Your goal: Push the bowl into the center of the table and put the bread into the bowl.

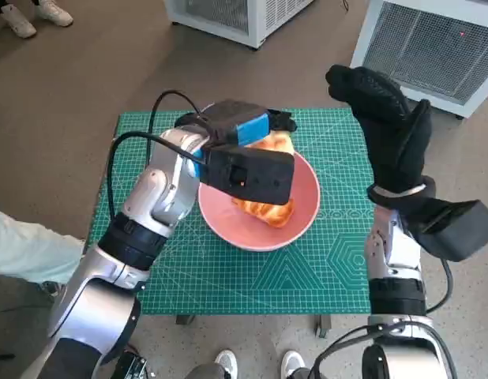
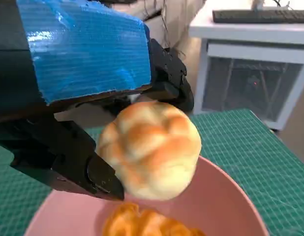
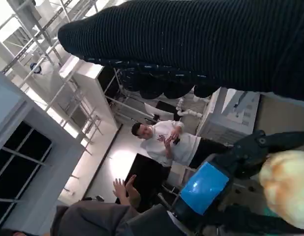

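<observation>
A pink bowl (image 1: 307,207) sits near the middle of the green mat, also seen close up as the pink bowl (image 2: 226,196). Inside it lies a golden croissant-like bread (image 1: 264,212) (image 2: 142,223). My left hand (image 1: 240,126) (image 2: 83,54) holds a round pale bun (image 2: 152,147) (image 1: 277,144) just above the bowl's far side, fingers wrapped around it. My right hand (image 1: 386,118) is raised over the table's right edge, away from the bowl, fingers together and holding nothing. The bun (image 3: 287,182) and the blue-taped left hand (image 3: 203,184) also show in the right wrist view.
The green cutting mat (image 1: 307,276) covers the small table. White cabinets (image 1: 433,47) stand behind at the right and centre back. A person's pale sleeve (image 1: 23,249) is at the left, feet (image 1: 256,365) near the front edge. People (image 3: 167,142) stand in the right wrist view.
</observation>
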### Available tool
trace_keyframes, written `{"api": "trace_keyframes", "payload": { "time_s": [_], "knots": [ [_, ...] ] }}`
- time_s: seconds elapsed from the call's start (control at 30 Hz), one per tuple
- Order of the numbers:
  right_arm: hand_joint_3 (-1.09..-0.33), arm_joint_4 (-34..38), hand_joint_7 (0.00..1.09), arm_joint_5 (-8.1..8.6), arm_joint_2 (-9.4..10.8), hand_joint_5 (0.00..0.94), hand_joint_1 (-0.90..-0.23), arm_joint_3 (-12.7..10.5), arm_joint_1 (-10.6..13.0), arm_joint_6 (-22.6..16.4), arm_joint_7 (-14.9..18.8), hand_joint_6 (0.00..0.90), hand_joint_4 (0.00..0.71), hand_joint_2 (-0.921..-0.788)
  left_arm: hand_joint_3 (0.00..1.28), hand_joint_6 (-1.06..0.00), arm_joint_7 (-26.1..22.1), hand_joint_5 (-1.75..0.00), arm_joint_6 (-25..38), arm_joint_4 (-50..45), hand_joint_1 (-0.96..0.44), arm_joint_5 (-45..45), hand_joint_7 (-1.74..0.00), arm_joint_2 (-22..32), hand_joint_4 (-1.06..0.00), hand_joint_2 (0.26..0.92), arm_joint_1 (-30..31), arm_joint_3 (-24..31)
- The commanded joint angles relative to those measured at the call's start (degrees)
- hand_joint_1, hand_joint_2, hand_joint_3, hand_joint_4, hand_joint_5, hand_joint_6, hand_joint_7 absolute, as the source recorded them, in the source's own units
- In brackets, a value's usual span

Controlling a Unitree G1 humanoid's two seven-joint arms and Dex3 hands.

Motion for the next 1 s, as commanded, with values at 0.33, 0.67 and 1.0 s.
{"api": "trace_keyframes", "payload": {
  "time_s": [0.33,0.67,1.0],
  "knots": [
    [-0.719,0.81,0.45,-0.19,-0.3,0.002,-0.729,-0.11,0.33,0.82,-0.94,0.089,0.24,-0.921,0.0,-0.2,-3.38,0.0,-5.71,-4.9,-0.38,-15.28,0.0,3.06,-0.02,0.749,5.04,11.41],
    [-0.716,1.83,0.43,-0.18,-0.62,0.002,-0.712,-0.39,-0.75,0.75,-0.98,0.093,0.242,-0.921,0.02,-0.2,-4.06,-0.01,-10.47,-8.58,-0.5,-28.29,0.0,4.6,-0.05,0.787,10.22,21.37],
    [-0.718,1.68,0.42,-1.29,-0.93,0.001,-0.72,-0.26,-1.84,0.94,-2.41,0.101,0.242,-0.921,0.06,-0.24,0.06,-0.03,-18.82,-12.87,-0.56,-39.84,-0.02,0.26,-0.12,0.897,16.65,29.51]
  ]
}}
